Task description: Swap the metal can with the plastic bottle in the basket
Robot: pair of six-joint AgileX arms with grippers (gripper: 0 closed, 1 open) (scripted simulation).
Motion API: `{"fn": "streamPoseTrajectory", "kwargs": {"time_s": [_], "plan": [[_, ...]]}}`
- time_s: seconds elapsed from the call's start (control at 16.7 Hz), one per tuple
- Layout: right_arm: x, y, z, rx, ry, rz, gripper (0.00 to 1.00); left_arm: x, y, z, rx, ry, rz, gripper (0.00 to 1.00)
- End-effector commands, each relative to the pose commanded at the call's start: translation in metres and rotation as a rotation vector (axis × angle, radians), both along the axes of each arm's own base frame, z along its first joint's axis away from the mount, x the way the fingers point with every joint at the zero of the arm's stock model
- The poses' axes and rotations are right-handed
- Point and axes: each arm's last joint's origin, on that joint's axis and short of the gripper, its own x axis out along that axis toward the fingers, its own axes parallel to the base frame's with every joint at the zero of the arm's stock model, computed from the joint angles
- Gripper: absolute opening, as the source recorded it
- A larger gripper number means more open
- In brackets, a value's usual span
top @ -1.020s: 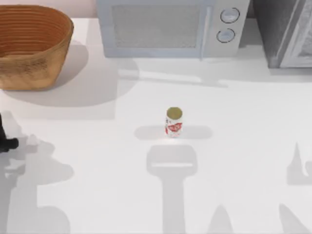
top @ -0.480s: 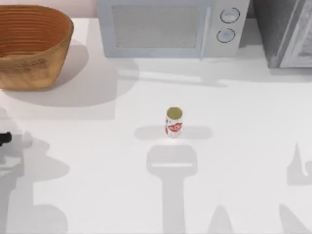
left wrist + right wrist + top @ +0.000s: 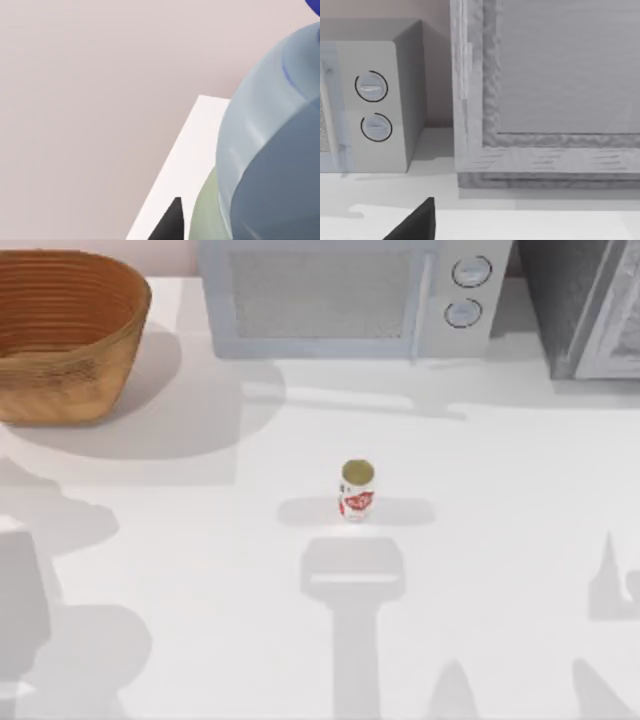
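1. In the left wrist view a dark fingertip (image 3: 167,222) of the left gripper shows at the frame's edge, with the plastic bottle (image 3: 272,150), clear with a blue mark, very close against the camera. I judge the left gripper is carrying the bottle, but I cannot tell from these pictures whether its fingers are closed on it.

2. In the right wrist view a dark finger (image 3: 417,222) of the right gripper shows low in the frame, facing the microwave (image 3: 370,107) and a grey cabinet (image 3: 550,100); how wide its fingers stand I cannot tell.

3. The metal can (image 3: 356,490) stands upright on the white table (image 3: 500,540), near the middle, well apart from the basket (image 3: 70,335) at the far left corner.

4. The basket's ribbed inside looks empty from above, so the bottle-removal step seems to be in hand or just done.

5. Next, I judge: set the bottle down on the table away from the can, then grasp the can and carry it over the basket's rim and release it inside.
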Motion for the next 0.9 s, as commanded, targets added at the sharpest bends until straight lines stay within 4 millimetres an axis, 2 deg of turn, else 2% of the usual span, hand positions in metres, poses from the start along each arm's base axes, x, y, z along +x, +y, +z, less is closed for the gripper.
{"fn": "streamPoseTrajectory", "kwargs": {"time_s": [0.18, 0.36, 0.48, 0.6, 0.72, 0.9], "plan": [[0.0, 0.0, 0.0, 0.0, 0.0, 0.0, 1.0, 0.03, -0.014, 0.053, -0.013, 0.019, -0.05, 0.0], [0.0, 0.0, 0.0, 0.0, 0.0, 0.0, 1.0, 0.051, -0.049, 0.1, -0.027, 0.042, -0.162, 0.0], [0.0, 0.0, 0.0, 0.0, 0.0, 0.0, 1.0, 0.059, -0.076, 0.125, -0.033, 0.053, -0.243, 0.0], [0.0, 0.0, 0.0, 0.0, 0.0, 0.0, 1.0, 0.062, -0.098, 0.141, -0.035, 0.056, -0.311, 0.0], [0.0, 0.0, 0.0, 0.0, 0.0, 0.0, 1.0, 0.064, -0.111, 0.15, -0.035, 0.055, -0.355, 0.0], [0.0, 0.0, 0.0, 0.0, 0.0, 0.0, 1.0, 0.064, -0.113, 0.151, -0.035, 0.055, -0.362, 0.0]]}}
